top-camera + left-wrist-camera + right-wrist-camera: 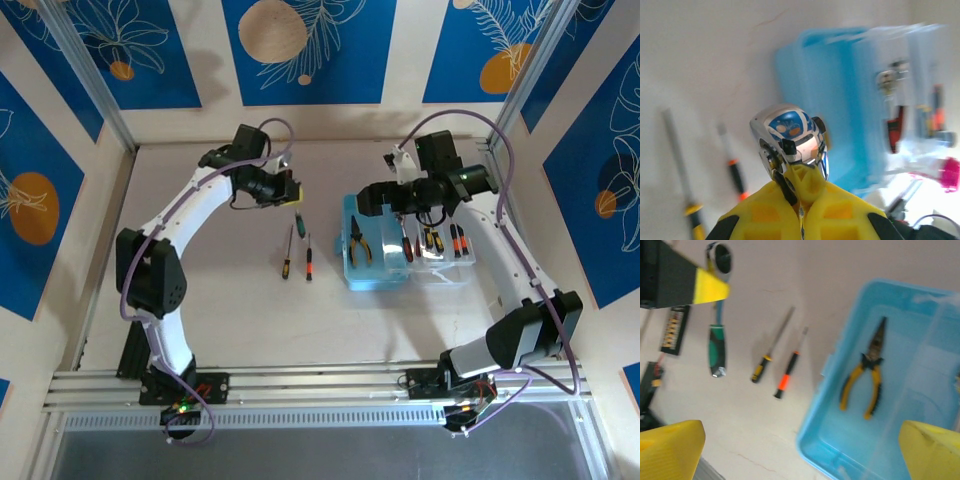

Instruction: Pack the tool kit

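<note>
1. Broadly, the desk (pixel 240 320) carries everything. The blue case (pixel 377 281) sits right of centre, and its clear lid (pixel 440 272) is folded open to the right with several tools clipped inside.
2. The right jaws (pixel 385 200) hang over the far end of the case tray, spread wide and holding nothing.
3. The left jaws (pixel 285 190) are well to the left of the case, pressed together on the chrome head of a ratchet wrench (pixel 297 218). Its green handle points toward the near edge, and I cannot tell whether its tip touches the desk.
4. The pliers (pixel 358 243) lie inside the tray, tips toward the far side and yellow handles toward the near side.
5. The yellow-black screwdriver (pixel 287 255) and the orange screwdriver (pixel 308 260) lie side by side on the desk, left of the case. Both are on the near side of the left jaws, with their shafts pointing away.
6. Judging by this, the coming move turns on one relation: the tray lies to the right of the held wrench. The wrench's long axis runs roughly parallel to the pliers, so a sideways carry with little turning should place it beside them. The free right arm is the one already over the case.
</note>
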Tool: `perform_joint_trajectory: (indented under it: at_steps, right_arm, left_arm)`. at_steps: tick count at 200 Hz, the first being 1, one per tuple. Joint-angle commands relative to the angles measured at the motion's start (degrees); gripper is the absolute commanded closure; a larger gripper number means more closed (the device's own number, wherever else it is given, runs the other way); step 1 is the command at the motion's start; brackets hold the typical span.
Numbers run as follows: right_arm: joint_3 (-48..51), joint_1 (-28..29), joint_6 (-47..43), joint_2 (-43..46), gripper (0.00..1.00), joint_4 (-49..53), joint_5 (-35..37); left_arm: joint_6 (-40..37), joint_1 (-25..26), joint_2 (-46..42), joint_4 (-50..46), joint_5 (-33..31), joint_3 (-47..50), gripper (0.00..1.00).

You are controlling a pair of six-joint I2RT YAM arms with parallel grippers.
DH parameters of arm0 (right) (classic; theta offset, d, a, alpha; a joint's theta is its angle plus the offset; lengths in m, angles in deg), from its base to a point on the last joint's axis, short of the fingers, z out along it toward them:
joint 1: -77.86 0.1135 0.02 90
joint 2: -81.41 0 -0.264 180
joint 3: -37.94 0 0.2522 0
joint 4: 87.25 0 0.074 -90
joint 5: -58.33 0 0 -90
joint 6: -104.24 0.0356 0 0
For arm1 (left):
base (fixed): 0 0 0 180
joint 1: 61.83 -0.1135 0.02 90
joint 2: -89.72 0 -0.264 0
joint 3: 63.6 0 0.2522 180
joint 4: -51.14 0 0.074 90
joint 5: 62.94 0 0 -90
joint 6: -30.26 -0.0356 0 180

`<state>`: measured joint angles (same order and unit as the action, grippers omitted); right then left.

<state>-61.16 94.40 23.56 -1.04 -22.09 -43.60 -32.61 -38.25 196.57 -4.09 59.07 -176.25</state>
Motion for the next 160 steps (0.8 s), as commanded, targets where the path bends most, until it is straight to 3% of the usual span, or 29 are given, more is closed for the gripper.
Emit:
perform_joint_trajectory:
  at_steps: [1,45,96,121,141,160]
  right_arm:
    - [2.36,1.18,4.20,-0.56,0.00,-7.11,-8.93]
    - [4.32,4.13,9.29,-4.51,0.12,-15.19,-13.08]
    - [1.49,5.92,11.75,-10.03,0.35,-16.50,-12.58]
    - [0.81,7.34,12.56,-11.02,0.42,-18.03,-13.19]
    - [-0.15,8.88,13.08,-12.34,0.56,-18.41,-12.95]
    - [-1.01,10.05,13.40,-13.23,0.76,-18.36,-12.09]
  left_arm:
    - [6.86,2.12,-0.31,9.40,10.07,-1.30,1.00]
    - [14.05,3.55,0.60,20.50,14.91,-1.59,1.00]
    - [14.84,3.70,0.14,21.86,15.34,-1.54,1.00]
    - [15.44,3.81,0.03,23.32,15.54,-0.70,1.00]
    - [15.38,3.92,0.25,23.54,15.59,-0.13,1.00]
    - [15.41,3.97,0.04,23.99,15.54,0.68,1.00]
